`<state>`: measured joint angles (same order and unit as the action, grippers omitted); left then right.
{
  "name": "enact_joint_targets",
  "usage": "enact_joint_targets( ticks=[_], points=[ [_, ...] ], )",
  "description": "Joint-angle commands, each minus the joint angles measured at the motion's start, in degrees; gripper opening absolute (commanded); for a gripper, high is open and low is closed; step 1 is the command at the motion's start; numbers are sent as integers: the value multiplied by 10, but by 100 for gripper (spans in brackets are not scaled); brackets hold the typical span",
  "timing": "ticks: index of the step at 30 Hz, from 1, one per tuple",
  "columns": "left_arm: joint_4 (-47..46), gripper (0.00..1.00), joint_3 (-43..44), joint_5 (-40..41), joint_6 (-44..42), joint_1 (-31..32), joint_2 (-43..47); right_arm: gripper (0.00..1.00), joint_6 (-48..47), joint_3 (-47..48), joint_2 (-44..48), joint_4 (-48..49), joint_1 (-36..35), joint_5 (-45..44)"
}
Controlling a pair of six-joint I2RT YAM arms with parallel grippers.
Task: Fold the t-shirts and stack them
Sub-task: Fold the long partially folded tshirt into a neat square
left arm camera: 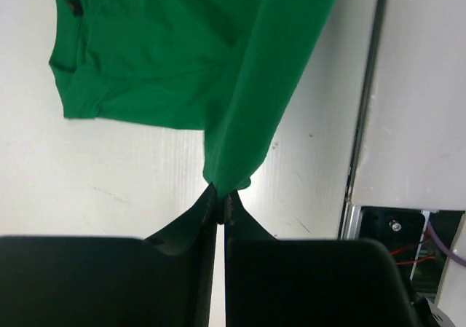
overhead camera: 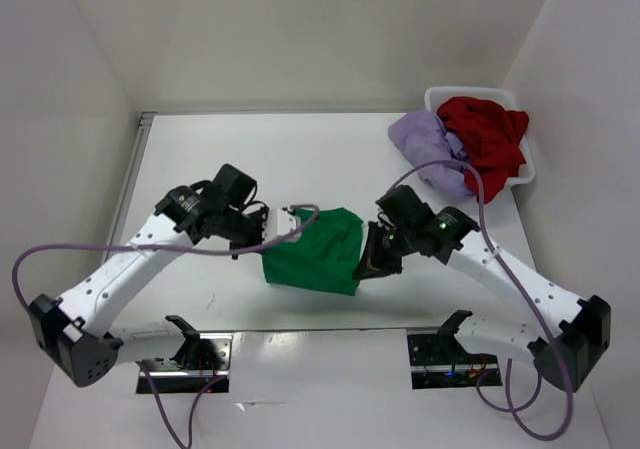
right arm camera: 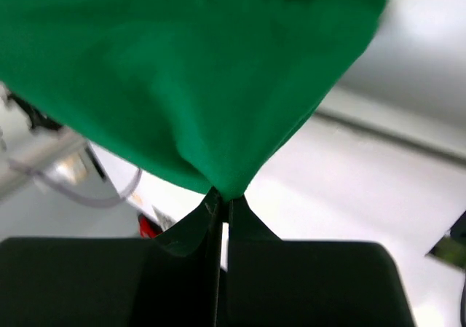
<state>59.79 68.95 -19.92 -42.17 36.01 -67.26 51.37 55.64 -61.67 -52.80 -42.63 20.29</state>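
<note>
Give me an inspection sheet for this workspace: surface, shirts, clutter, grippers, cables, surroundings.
Surface: white table, faint scuffs in the left wrist view.
Job's things: green t-shirt stretched between both grippers; dark red t-shirt in the white basket; lavender t-shirt spilling over its left rim.
Clutter: nothing seen.
Grippers: left gripper and right gripper each pinch a green t-shirt corner.
Cables: purple cables loop off both arms.
Surroundings: white walls on three sides.

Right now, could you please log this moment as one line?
left tool, right tool: shut on green shirt | red shirt: in basket | lavender shirt: over basket edge
</note>
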Motion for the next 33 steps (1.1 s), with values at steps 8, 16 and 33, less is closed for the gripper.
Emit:
enact_joint_targets(
  ticks=[8,16,33],
  points=[
    [-122,0,62,-37,114,-91,-136,0,-172,73,-141,41,170,16],
    [-206,0,64,6,131,-119,-207,0,-207,126,-264,109,220,22],
    [-319,19,59,73,180,-125,-327,42,-231,212,-442,201,274,52]
  ],
)
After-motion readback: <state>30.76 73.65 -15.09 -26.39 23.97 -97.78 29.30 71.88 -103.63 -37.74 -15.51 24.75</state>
